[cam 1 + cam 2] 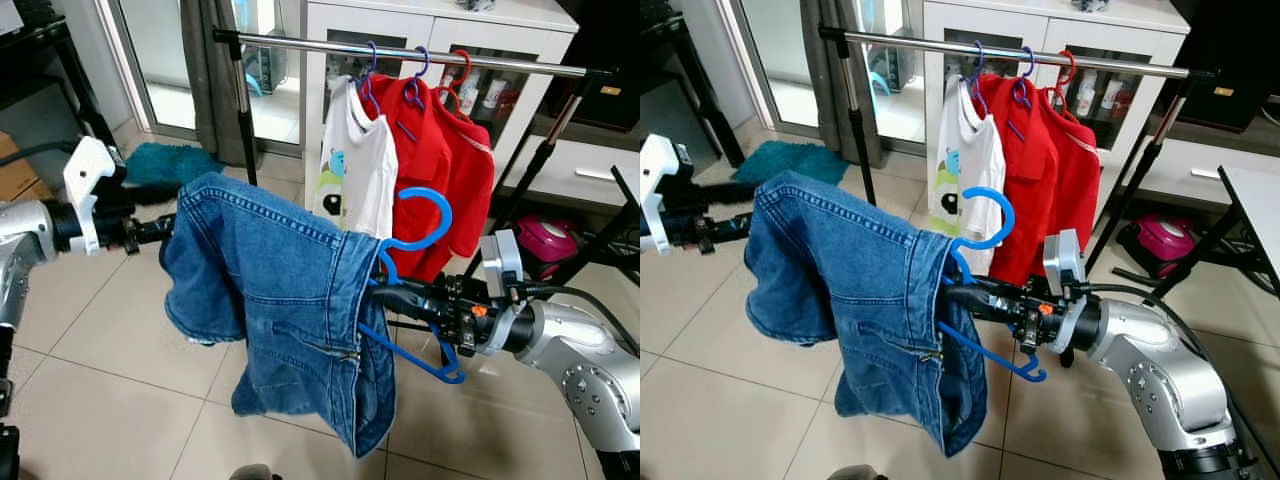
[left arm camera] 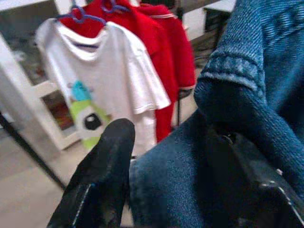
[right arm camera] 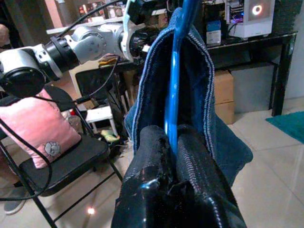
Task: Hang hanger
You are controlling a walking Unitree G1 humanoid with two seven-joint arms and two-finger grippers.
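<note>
The right gripper holds a pair of blue jeans [image 1: 270, 300] in the middle of the head views, the denim draped over a blue hanger [image 1: 420, 240] whose hook curls up just right of center and whose lower bar slants down toward the lower right. From the right side of the frame, the right gripper [image 1: 385, 293] reaches in with its fingers [image 3: 190, 190] pressed together on the hanger's blue bar, denim folded on both sides of it in the right wrist view. At the left edge, the left gripper [image 1: 165, 230] meets the far end of the jeans; in its wrist view the fingers [image 2: 102, 180] are spread, 1 bare beside the cloth and the other against the denim fold. Across the top of the frame runs a metal clothes rail [image 1: 400, 52], well above and behind the held hanger. On it hang 3 garments: a white T-shirt [image 1: 355, 170] with a cartoon print and 2 red shirts [image 1: 440, 170] to its right. Behind the rail stands a white cabinet [image 1: 440, 30], and pale tile floor [image 1: 120, 390] fills the lower left.
</note>
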